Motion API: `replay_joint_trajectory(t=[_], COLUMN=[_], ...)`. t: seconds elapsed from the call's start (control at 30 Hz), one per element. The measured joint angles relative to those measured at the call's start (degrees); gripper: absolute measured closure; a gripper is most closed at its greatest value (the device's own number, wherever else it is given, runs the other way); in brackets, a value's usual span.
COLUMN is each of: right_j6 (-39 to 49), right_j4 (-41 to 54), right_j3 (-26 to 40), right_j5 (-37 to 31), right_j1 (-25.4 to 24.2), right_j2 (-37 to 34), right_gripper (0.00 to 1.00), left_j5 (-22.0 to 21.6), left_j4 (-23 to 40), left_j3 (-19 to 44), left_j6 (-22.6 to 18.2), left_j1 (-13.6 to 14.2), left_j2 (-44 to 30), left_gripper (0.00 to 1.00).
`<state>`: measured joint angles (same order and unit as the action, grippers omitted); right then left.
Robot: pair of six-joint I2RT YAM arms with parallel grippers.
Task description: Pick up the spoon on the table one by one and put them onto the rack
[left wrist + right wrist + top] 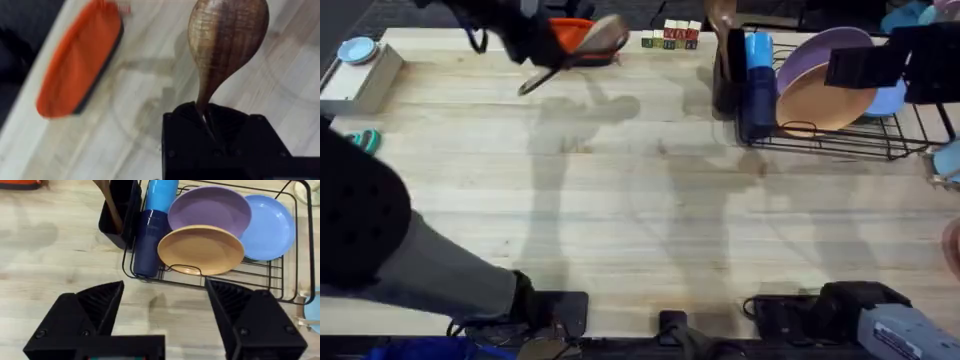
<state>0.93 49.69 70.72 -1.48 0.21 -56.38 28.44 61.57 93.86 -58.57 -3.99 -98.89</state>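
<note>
From overhead, the left tool point(552, 62) is raised over the far part of the desk point(620, 200), well to the left of the rack point(840, 135), and is clamped on a wooden spoon point(582, 48). The spoon's bowl lies just in front of an orange pouch point(570, 30). The rack holds a purple plate point(830, 60), a tan plate point(825, 100), a blue cup point(757, 85) and a black utensil cup point(725, 80) with another spoon point(721, 15) standing in it. The right arm hangs dark over the rack's right end.

The left wrist view shows the spoon point(227, 40) gripped by its neck between the black fingers point(190, 135), bowl pointing away, above the desk point(145, 100) beside the orange pouch point(75, 65).

In the right wrist view the right tool point(165, 315) stands wide apart, holding nothing, near the rack point(210, 280) on the side of the tan plate point(202, 250).
</note>
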Motion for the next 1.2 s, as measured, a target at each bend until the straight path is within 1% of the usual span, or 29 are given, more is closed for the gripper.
replay_joint_trajectory(t=[0.1,0.13,0.2,0.23,0.43,0.5,0.57,0.67,0.7,0.9,1.03,1.17,1.2], right_j6=[0.01,0.18,0.22,0.39,0.41,0.41,0.42,0.42,0.42,0.42,0.42,0.42,0.42], right_j4=[0.00,0.03,0.11,0.26,0.32,0.31,0.33,0.34,0.33,0.33,0.33,0.35,0.33], right_j3=[0.00,0.00,0.00,0.00,0.00,0.00,0.00,0.00,0.00,0.00,0.00,0.00,0.00], right_j5=[0.00,0.02,0.00,0.00,0.00,0.00,0.00,0.00,0.01,0.00,0.02,0.02,0.00], right_j1=[0.00,0.00,0.00,0.00,0.00,0.00,0.00,0.00,0.00,0.00,0.00,0.00,0.00], right_j2=[0.00,0.00,0.00,0.00,0.00,0.00,0.00,0.00,0.00,0.01,0.00,0.00,0.00], right_gripper=[0.009,0.009,0.009,0.009,0.009,0.009,0.009,0.009,0.009,0.009,0.009,0.009,0.009], left_j5=[3.54,7.64,10.99,15.51,22.39,24.52,26.59,28.68,29.64,30.65,30.76,30.78,31.34], left_j4=[-3.70,-7.14,-9.15,-12.13,-19.81,-23.08,-27.01,-31.76,-35.87,-41.78,-44.21,-45.03,-46.03], left_j3=[0.00,0.00,0.04,0.04,0.04,0.04,0.04,0.04,0.04,0.04,0.04,0.04,0.04], left_j6=[0.00,-0.02,0.00,0.00,0.09,1.03,2.83,6.16,10.04,18.19,21.60,23.75,24.72], left_j1=[2.59,4.95,6.36,7.99,10.99,11.78,12.61,13.87,15.37,19.07,21.35,23.37,24.69], left_j2=[1.67,2.66,2.84,2.84,2.84,2.84,2.83,2.82,2.82,2.33,1.17,-0.27,-1.76], left_gripper=[0.959,0.959,0.959,0.959,0.959,0.959,0.959,0.959,0.959,0.959,0.959,0.959,0.959])
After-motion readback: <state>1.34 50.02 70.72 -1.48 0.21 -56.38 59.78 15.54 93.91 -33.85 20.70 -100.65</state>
